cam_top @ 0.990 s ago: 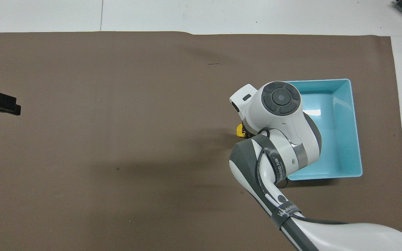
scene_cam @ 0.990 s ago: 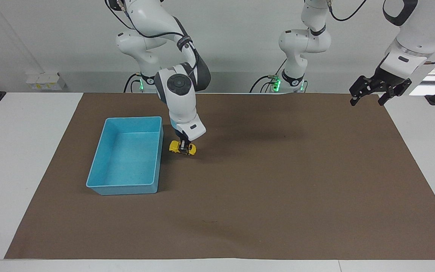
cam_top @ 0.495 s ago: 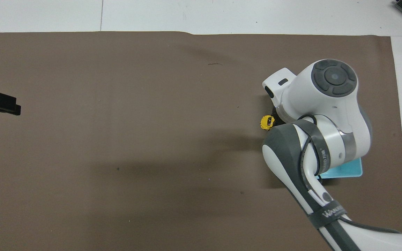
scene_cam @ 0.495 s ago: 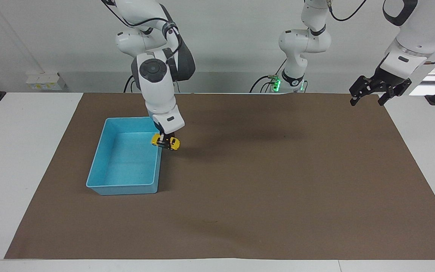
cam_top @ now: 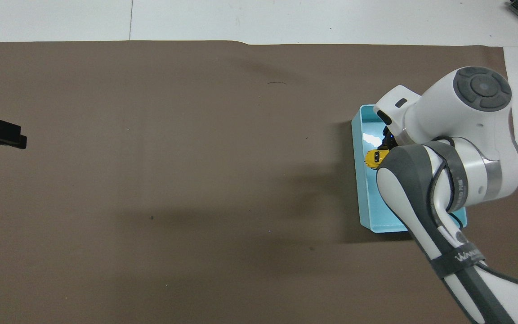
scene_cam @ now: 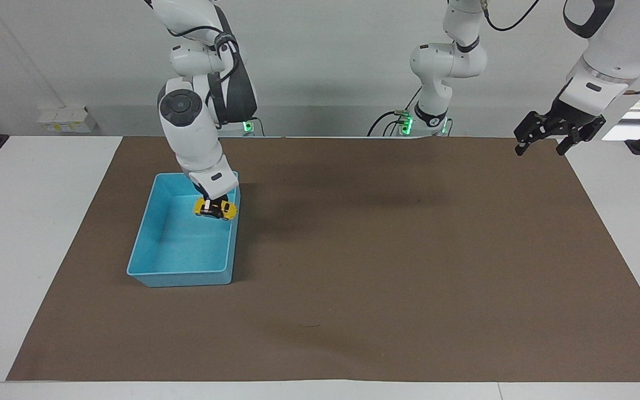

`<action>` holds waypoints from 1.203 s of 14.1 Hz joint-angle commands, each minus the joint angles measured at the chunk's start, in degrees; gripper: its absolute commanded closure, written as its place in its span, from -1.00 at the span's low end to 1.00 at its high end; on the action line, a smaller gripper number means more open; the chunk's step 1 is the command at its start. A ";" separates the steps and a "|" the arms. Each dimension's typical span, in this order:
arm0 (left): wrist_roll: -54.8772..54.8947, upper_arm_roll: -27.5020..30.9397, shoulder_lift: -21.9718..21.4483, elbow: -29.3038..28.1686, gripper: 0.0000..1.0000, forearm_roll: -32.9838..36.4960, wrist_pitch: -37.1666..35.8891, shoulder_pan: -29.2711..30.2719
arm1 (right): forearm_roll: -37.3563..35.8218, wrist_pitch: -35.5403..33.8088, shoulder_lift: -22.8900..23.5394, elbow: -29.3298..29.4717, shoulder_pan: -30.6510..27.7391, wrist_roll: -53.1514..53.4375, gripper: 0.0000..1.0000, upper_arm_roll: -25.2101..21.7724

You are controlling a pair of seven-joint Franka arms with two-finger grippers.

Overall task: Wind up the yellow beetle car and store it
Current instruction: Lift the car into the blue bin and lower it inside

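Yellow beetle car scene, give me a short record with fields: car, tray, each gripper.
car: yellow beetle car held up in the air over the light blue tray
tray: light blue tray on the brown mat, toward the right arm's end
right gripper: shut on the car
left gripper: open, waiting above the mat's corner

Two high cameras look on, one from overhead and one from the front, both covering the brown mat [scene_cam: 409, 250].

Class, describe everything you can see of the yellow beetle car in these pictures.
The yellow beetle car is a tiny bright yellow toy, plastic by its look, with a rounded body, dark windows and small black wheels. The right gripper is shut on it from above and holds it in the air, roughly level, over the light blue tray, near the tray's wall. Nothing else touches it.
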 commanded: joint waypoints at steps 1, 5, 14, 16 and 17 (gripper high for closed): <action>0.85 -0.94 -1.23 -1.01 -1.00 0.87 -0.56 1.28 | -0.37 2.92 -3.35 -5.43 -2.09 -3.14 0.78 0.51; 0.85 -1.03 -1.23 -1.01 -1.00 0.87 -0.56 1.28 | -1.34 9.87 -5.99 -12.56 -4.11 -6.46 0.78 0.42; 0.85 -0.94 -1.23 -1.01 -1.00 0.87 -0.56 1.28 | -1.60 18.92 -4.59 -18.10 -5.61 -8.94 0.78 0.51; 0.85 -0.94 -1.23 -0.92 -1.00 0.87 -0.56 1.28 | -1.60 21.90 -3.27 -19.07 -5.61 -9.64 0.78 0.51; 0.85 -1.03 -1.23 -0.92 -1.00 0.87 -0.56 1.28 | -1.60 23.05 -2.57 -19.59 -5.61 -9.73 0.78 0.51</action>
